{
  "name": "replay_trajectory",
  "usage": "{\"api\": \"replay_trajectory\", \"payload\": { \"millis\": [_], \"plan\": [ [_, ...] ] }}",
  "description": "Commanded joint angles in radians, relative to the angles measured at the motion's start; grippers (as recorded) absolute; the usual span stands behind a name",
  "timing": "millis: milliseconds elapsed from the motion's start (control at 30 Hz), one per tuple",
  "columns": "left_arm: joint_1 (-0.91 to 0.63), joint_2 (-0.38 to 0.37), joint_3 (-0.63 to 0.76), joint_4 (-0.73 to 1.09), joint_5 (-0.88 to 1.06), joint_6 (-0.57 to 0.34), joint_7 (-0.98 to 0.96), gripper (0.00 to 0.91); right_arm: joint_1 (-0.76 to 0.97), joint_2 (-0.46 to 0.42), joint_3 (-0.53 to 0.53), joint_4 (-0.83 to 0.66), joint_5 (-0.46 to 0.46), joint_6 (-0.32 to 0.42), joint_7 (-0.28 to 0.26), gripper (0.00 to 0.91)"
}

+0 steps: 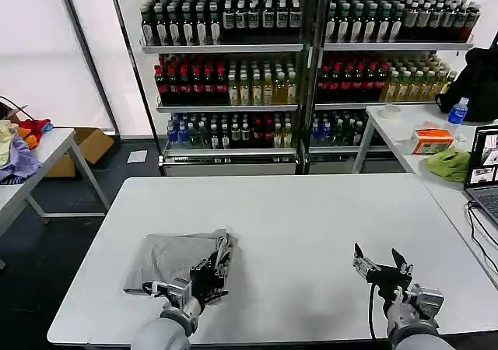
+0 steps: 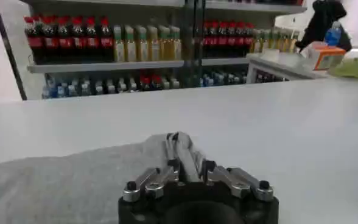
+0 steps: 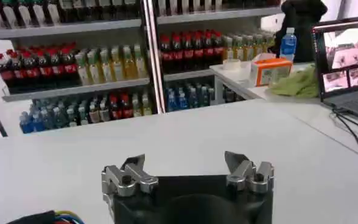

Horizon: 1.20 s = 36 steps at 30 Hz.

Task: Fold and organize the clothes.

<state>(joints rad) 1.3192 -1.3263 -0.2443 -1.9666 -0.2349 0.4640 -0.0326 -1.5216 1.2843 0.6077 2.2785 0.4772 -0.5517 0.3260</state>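
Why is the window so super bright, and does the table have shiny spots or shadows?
Head view: daylight washes the window out to plain white; the white table is evenly lit, with soft shadow under the right gripper and around the grey T-shirt by the left gripper. Left wrist view: the far table glares pale.

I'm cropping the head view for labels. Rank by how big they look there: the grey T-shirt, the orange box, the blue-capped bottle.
1. T-shirt, clearly largest, though nearest the camera.
2. Orange box.
3. Bottle, slightly smaller than the box; both sit far back, so that gap is small.
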Motion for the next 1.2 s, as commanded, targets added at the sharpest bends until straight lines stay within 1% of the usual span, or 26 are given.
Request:
{"api": "replay_trajectory", "payload": {
  "millis": [33, 100, 133, 167, 233, 267, 333, 433, 500, 567, 600, 800, 1200],
  "plan": [
    [-0.004, -0.039, 0.025, -0.012, -0.223, -0.017, -0.046, 0.907, 0.015, -0.001, -0.014, -0.009, -0.003, 0.0, 0.0, 0.907],
    [0.007, -0.036, 0.011, -0.072, -0.384, 0.013, -0.072, 0.907, 0.026, -0.003, -0.023, -0.017, -0.004, 0.0, 0.001, 0.907],
    [0.016, -0.034, -0.008, -0.139, -0.523, 0.046, -0.101, 0.907, 0.034, -0.005, -0.029, -0.024, -0.004, 0.0, 0.002, 0.907],
    [0.02, -0.034, -0.024, -0.192, -0.587, 0.069, -0.119, 0.907, 0.042, -0.008, -0.034, -0.027, -0.005, 0.0, 0.002, 0.907],
    [0.02, -0.028, -0.065, -0.27, -0.685, 0.081, -0.156, 0.907, 0.055, -0.012, -0.046, -0.035, -0.005, -0.001, 0.002, 0.907],
    [0.018, -0.021, -0.08, -0.286, -0.691, 0.08, -0.161, 0.907, 0.06, -0.013, -0.051, -0.037, -0.005, -0.001, 0.002, 0.907],
    [0.017, 0.014, -0.147, -0.308, -0.637, 0.065, -0.167, 0.907, 0.075, -0.02, -0.066, -0.041, -0.005, -0.002, 0.001, 0.907],
    [0.039, 0.068, -0.273, -0.274, -0.56, 0.047, -0.176, 0.907, 0.092, -0.033, -0.088, -0.048, -0.004, -0.001, -0.002, 0.907],
    [0.053, 0.099, -0.325, -0.226, -0.425, 0.016, -0.155, 0.907, 0.105, -0.042, -0.101, -0.056, -0.004, -0.001, -0.003, 0.907],
    [0.077, 0.126, -0.389, -0.145, -0.223, -0.042, -0.112, 0.907, 0.118, -0.045, -0.113, -0.068, -0.002, 0.0, -0.003, 0.907],
    [0.085, 0.137, -0.418, -0.095, -0.183, -0.058, -0.103, 0.907, 0.124, -0.045, -0.117, -0.073, -0.002, 0.0, -0.003, 0.907],
    [0.1, 0.146, -0.461, 0.015, -0.185, -0.06, -0.091, 0.907, 0.136, -0.041, -0.139, -0.089, -0.002, 0.003, -0.004, 0.907],
    [0.073, 0.154, -0.432, 0.089, -0.184, -0.042, -0.056, 0.907, 0.137, -0.04, -0.135, -0.091, -0.003, 0.003, -0.005, 0.907]
  ]
}}
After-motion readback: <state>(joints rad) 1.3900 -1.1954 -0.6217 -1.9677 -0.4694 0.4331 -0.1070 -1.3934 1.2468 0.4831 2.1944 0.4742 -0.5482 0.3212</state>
